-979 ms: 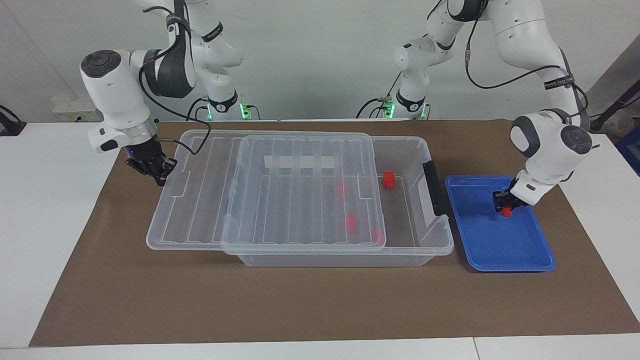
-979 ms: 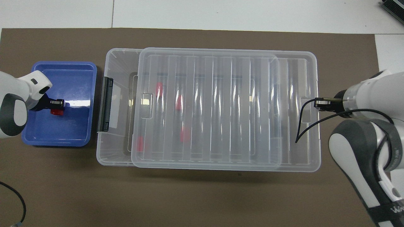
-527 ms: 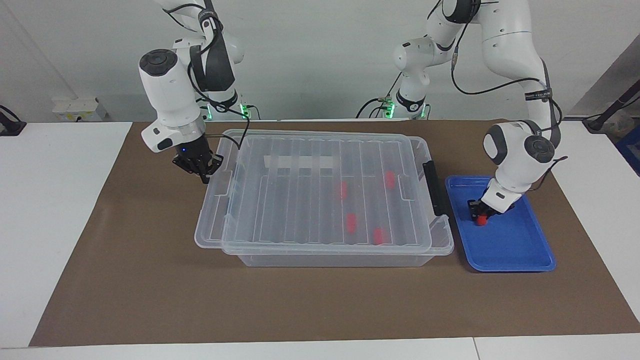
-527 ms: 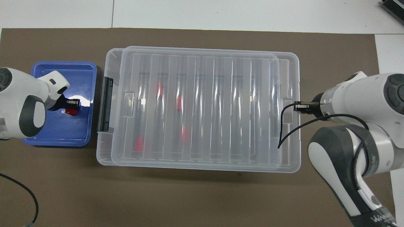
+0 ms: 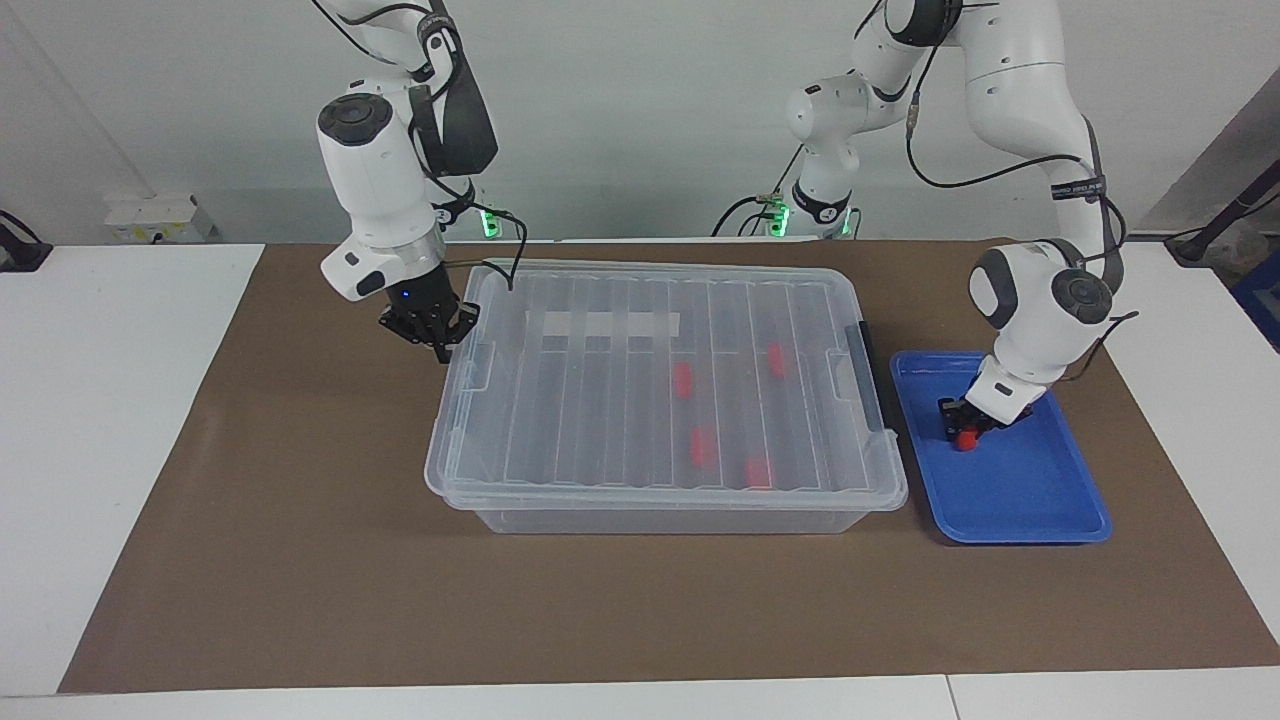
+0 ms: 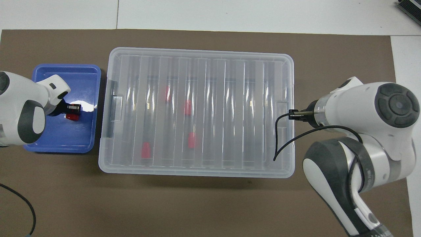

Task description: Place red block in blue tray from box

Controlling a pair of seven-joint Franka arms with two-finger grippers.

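Slid shut, ribbed lid (image 5: 660, 385) covers box (image 5: 680, 515)

The lid (image 5: 660, 385) covers the whole box (image 5: 680, 515); the blue tray (image 5: 1040, 500) lies open beside it.

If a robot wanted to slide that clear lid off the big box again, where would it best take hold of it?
Probably by the small tab at the lid's short edge toward the right arm's end of the table, coming in from that end. The lid is broad, flat and ribbed, so only its edges offer something thin to pinch, and the right gripper is at that tab already. The left gripper is busy over the blue tray.
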